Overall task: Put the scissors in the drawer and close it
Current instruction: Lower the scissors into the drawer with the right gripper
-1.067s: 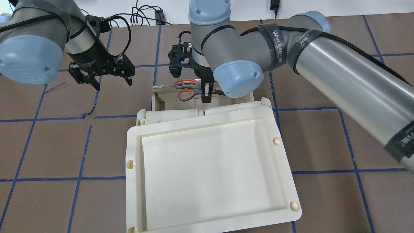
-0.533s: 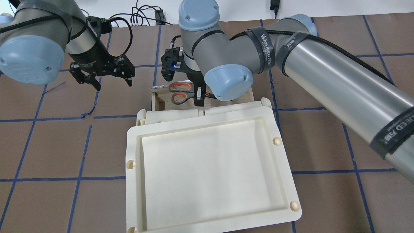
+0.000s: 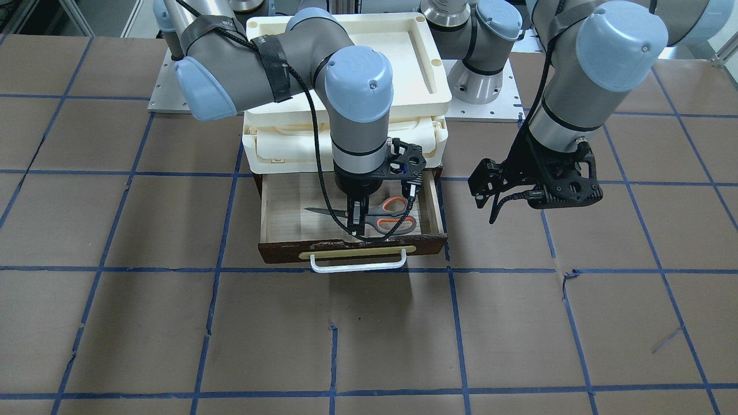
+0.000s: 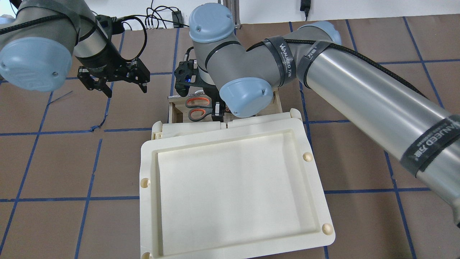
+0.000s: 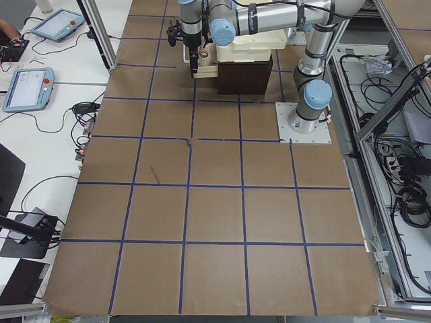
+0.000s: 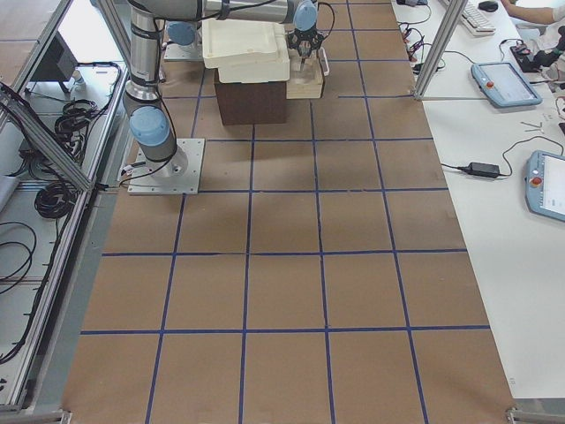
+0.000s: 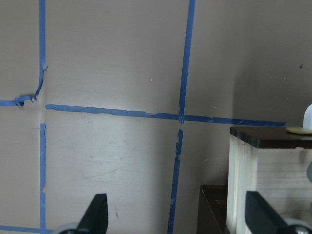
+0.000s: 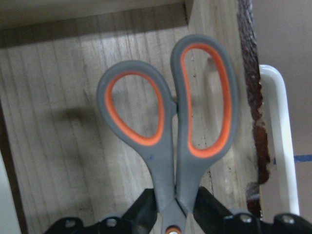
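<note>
right gripper (image 3: pixel 357 222): pointing straight down inside the open drawer, fingers pressed onto the scissors at the neck, just below the loops; seen from its own wrist camera (image 8: pixel 174 217) with dark fingers (image 8: pixel 144 208) flanking the grey shanks.
scissors (image 3: pixel 385 218): inside the drawer, lying level, blades closed and aimed toward the robot's right, loops toward its left; orange-lined loops (image 8: pixel 168 131) over the pale wood floor, close to the front wall. Contact with the floor: cannot tell.
drawer (image 3: pixel 282 252): pulled out from under the cream box, dark brown front facing away from the robot, brass-coloured plate along it.
white bar handle (image 3: pixel 357 267): on the drawer front, also at the right edge of the right wrist view.
left gripper (image 4: pixel 126 90): hanging above bare counter, off the drawer's left side, well apart from the scissors; fingers spread wide, nothing between them (image 7: pixel 178 220).
cream tray (image 4: pixel 149 162): on top of the box, above the drawer, nearer the robot.
counter (image 3: pixel 173 323): brown sheet marked into squares with blue tape (image 7: pixel 185 73).
</note>
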